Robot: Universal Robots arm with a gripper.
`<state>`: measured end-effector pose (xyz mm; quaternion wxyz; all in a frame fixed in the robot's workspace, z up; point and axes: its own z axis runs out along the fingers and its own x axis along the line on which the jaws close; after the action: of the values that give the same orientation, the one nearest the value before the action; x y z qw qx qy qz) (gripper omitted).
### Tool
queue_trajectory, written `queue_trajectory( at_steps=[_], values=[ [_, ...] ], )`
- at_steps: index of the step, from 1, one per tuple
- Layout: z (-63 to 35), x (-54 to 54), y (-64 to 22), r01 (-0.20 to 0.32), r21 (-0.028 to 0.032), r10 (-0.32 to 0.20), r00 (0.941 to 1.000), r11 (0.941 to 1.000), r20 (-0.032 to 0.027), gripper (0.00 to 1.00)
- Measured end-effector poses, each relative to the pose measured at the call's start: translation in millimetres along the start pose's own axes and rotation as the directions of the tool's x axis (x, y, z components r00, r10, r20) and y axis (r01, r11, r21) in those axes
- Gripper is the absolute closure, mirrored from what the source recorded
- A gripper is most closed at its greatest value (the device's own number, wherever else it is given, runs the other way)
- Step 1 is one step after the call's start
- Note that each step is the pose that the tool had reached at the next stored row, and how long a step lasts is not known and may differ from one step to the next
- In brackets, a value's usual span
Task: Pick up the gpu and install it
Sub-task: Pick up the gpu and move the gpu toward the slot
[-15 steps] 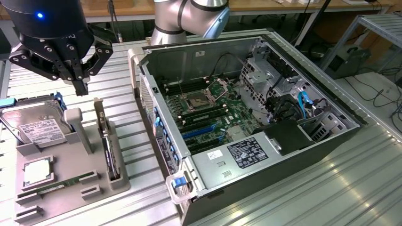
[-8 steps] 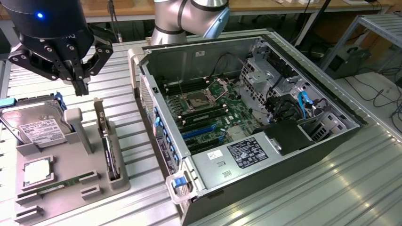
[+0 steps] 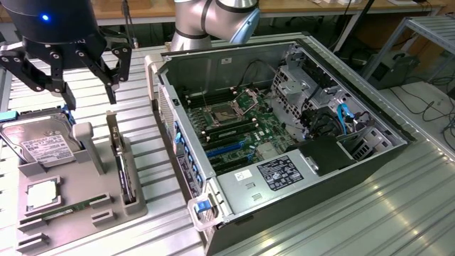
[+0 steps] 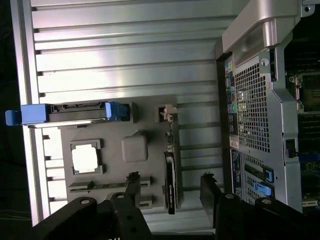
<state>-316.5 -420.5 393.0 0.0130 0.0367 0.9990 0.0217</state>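
The gpu (image 3: 124,170) stands edge-on in its grey holder (image 3: 117,213), so its fan face is hidden. The hard drive (image 3: 35,144) label's print is too small to read.

Bright workshop setting.
A ribbed silvery aluminium tabletop (image 3: 398,213) carries pale glare; a light wooden workbench (image 3: 299,6) runs behind, a grey metal frame rack (image 3: 427,32) and black cables (image 3: 433,106) at the exterior view's right.

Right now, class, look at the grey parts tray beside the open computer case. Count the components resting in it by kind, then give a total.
Hard drive: 1
Processor chip: 1
Memory stick: 1
gpu: 1
Total: 4
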Motion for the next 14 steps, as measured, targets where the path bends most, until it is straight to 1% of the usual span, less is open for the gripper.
queue_trajectory(
  at_steps=[1, 8, 9, 10, 14],
  values=[
    [0.5, 0.0, 0.0, 0.002, -0.0001, -0.002, 1.0, 1.0, -0.0003, 0.4],
    [5.8, 0.1, -0.5, 0.034, -0.0008, -0.034, 0.9994, 0.9994, -0.0023, 0.4],
    [14.1, 0.1, -4.1, 0.047, -0.0012, -0.047, 0.9989, 0.9989, -0.0035, 0.4],
    [16.9, -0.1, -7.4, 0.048, -0.0013, -0.048, 0.9988, 0.9988, -0.0037, 0.4],
    [18.6, -0.6, -9.1, 0.048, -0.001, -0.048, 0.9988, 0.9989, -0.0041, 0.4]
  ],
)
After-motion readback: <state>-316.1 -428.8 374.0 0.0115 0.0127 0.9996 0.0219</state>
